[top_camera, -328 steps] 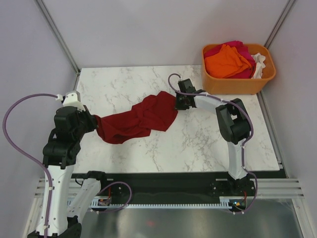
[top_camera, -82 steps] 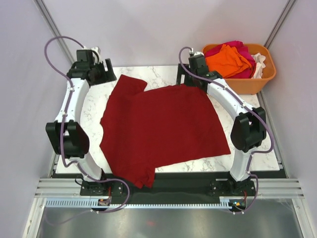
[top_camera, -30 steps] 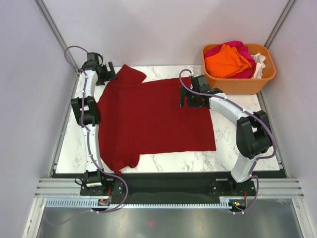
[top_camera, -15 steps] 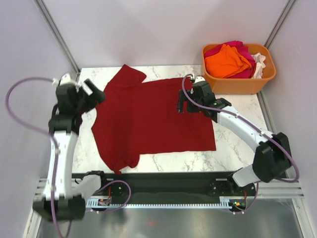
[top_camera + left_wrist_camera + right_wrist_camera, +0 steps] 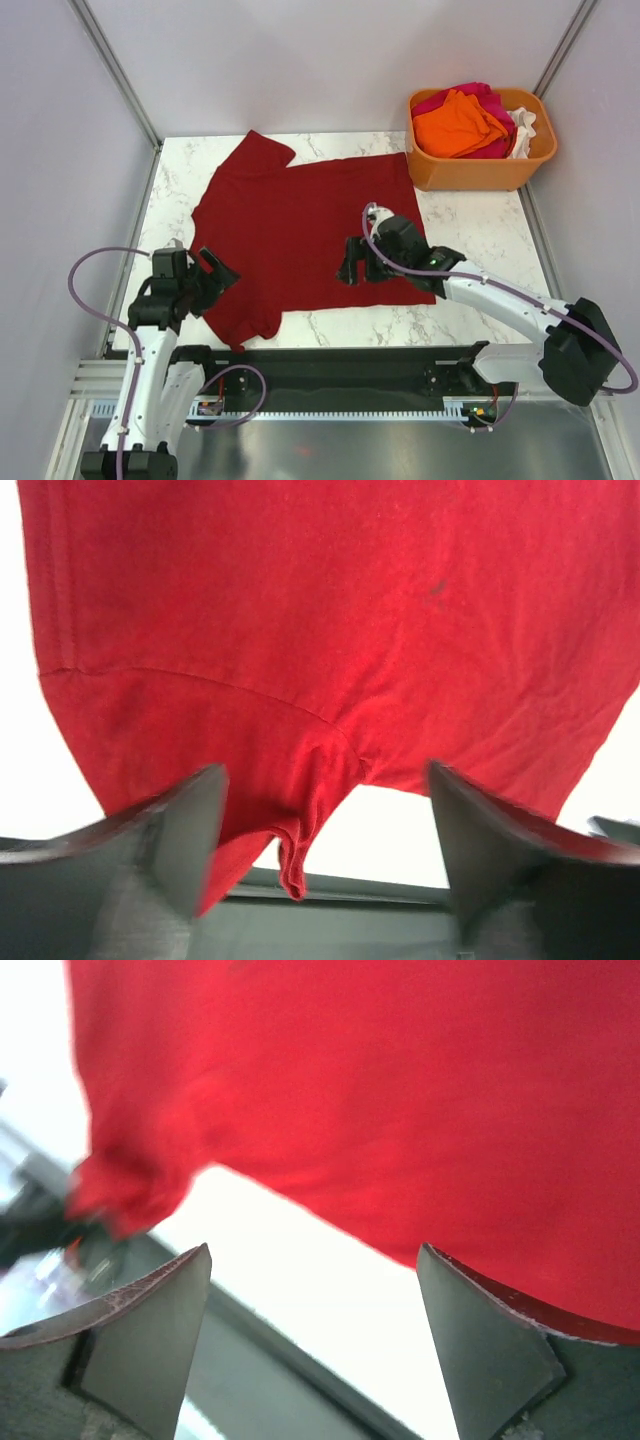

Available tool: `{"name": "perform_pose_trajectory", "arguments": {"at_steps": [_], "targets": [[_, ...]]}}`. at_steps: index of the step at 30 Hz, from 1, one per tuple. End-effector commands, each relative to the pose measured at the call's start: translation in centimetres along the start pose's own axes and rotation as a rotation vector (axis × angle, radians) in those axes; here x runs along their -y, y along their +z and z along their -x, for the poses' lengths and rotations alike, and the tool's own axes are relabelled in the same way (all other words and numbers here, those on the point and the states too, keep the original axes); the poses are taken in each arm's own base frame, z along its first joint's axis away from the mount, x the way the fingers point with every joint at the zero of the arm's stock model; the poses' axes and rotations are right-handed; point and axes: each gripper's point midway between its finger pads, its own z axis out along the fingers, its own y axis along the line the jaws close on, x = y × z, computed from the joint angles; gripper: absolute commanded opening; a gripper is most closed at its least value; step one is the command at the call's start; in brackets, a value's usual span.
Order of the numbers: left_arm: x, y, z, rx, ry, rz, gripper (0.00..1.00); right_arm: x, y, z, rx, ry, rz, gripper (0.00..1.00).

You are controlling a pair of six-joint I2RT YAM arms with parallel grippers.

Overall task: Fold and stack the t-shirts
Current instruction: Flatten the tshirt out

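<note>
From overhead, the dark red t-shirt lies spread flat on the marble bench. At its two o'clock, an orange tub holds orange, magenta and white shirts. The wrist views show the jaws up close. The left tool is over the eight o'clock sleeve and the right tool over the five o'clock hem. Both stand apart, gripping nothing.

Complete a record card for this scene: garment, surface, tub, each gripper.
Garment: dark red cloth t-shirt, spread flat
Surface: white marble table
Tub: orange plastic tub, far right, holding bright orange t-shirt, magenta-pink t-shirt, white t-shirt
Left gripper: open, beside near sleeve
Right gripper: open, over garment's near-right part
</note>
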Motion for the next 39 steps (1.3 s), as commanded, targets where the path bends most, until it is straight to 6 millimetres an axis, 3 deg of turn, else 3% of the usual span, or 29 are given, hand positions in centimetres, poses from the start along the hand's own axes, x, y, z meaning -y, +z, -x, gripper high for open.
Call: {"name": "perform_pose_trajectory", "arguments": {"at_steps": [1,2,3,4,5,6,8,9,11,12,13,14,17,24,28,32,37,39], "targets": [[3.4,-0.6,1.7,-0.008,-0.066,-0.079,0.82,-9.6,0.0,-2.9,-0.094,-0.023,0.372,0.91],[3.4,-0.6,4.3,0.069,-0.051,-0.013,0.90,-10.9,0.3,-3.9,-0.125,-0.019,0.398,0.87],[3.4,-0.6,5.6,0.100,-0.010,0.012,0.94,-12.2,1.4,-4.4,-0.137,-0.040,0.408,0.79],[3.7,-0.3,6.2,0.090,-0.016,0.027,0.94,-14.1,1.5,-6.3,-0.176,-0.080,0.434,0.75],[3.4,0.7,7.4,0.072,-0.049,0.075,0.94,-14.2,3.2,-7.8,-0.219,-0.090,0.409,0.64],[2.7,1.6,7.9,0.051,-0.073,0.115,0.94,-15.6,3.6,-7.6,-0.220,-0.103,0.427,0.60],[1.3,3.0,8.6,0.019,-0.120,0.180,0.94,-16.6,5.7,-9.6,-0.277,-0.111,0.434,0.49],[0.1,4.6,8.0,-0.041,-0.139,0.237,0.94,-17.8,6.2,-9.1,-0.269,-0.099,0.461,0.46],[-1.2,5.6,7.0,-0.089,-0.157,0.282,0.94,-18.2,7.9,-10.4,-0.314,-0.078,0.476,0.39],[-1.7,6.2,7.4,-0.089,-0.019,0.258,0.96,-19.3,8.3,-9.8,-0.302,-0.075,0.503,0.39],[2.1,7.3,8.6,-0.060,-0.007,0.056,0.69,-19.7,8.7,-9.9,-0.318,-0.067,0.516,0.38],[1.7,7.6,8.0,-0.072,-0.012,0.055,0.68,-19.6,9.7,-10.3,-0.331,-0.066,0.507,0.38],[1.0,8.2,7.9,-0.065,-0.010,0.079,0.68,-21.6,10.8,-9.3,-0.318,-0.057,0.555,0.37],[-0.5,9.4,7.9,-0.070,-0.003,0.130,0.67,-23.4,13.9,-9.0,-0.303,-0.014,0.588,0.35],[-1.1,9.9,8.3,-0.075,-0.018,0.136,0.67,-22.7,15.8,-9.2,-0.283,-0.017,0.548,0.34],[-1.1,10.7,8.7,-0.086,-0.029,0.135,0.66,-22.1,17.5,-10.8,-0.315,-0.022,0.526,0.32],[-2.0,12.2,8.5,-0.119,-0.047,0.164,0.63,-22.8,16.8,-13.0,-0.352,-0.035,0.544,0.30],[-2.1,12.7,8.5,-0.121,-0.047,0.166,0.62,-23.0,16.2,-12.9,-0.340,-0.036,0.542,0.30]]}}
